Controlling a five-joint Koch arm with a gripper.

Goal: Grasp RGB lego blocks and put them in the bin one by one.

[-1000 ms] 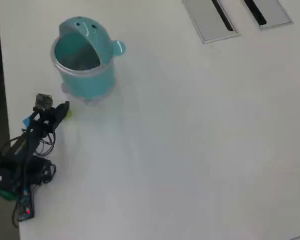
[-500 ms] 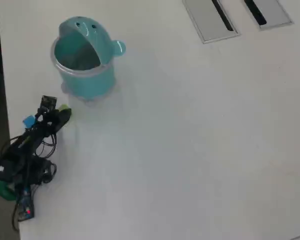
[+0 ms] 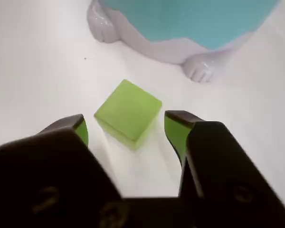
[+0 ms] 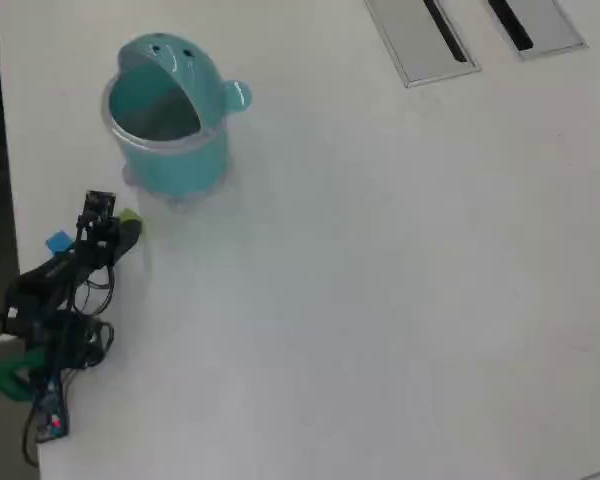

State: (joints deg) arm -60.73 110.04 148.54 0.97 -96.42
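Wrist view: gripper part open, empty, jaws flanking yellow-green block at 9 and 3 o'clock, small gaps both sides, no contact visible. Block flat on white table, rotated corner-on to the jaws. Bin at 12 o'clock beyond block, teal body, pale feet on table.

Overhead view: gripper just beside bin at bin's 7 o'clock, yellow-green block peeking at the tip. Blue block at 9 o'clock of gripper, near. Red block not visible. Bin mouth looks open; contents unreadable.

Judging step: pre-grasp on yellow-green. Next likely calls for a slight advance, then closing. Corner-on pose risks block twisting or squirting out; watch for slip. After that lift clear of rim, carry toward 12 o'clock, release over opening.
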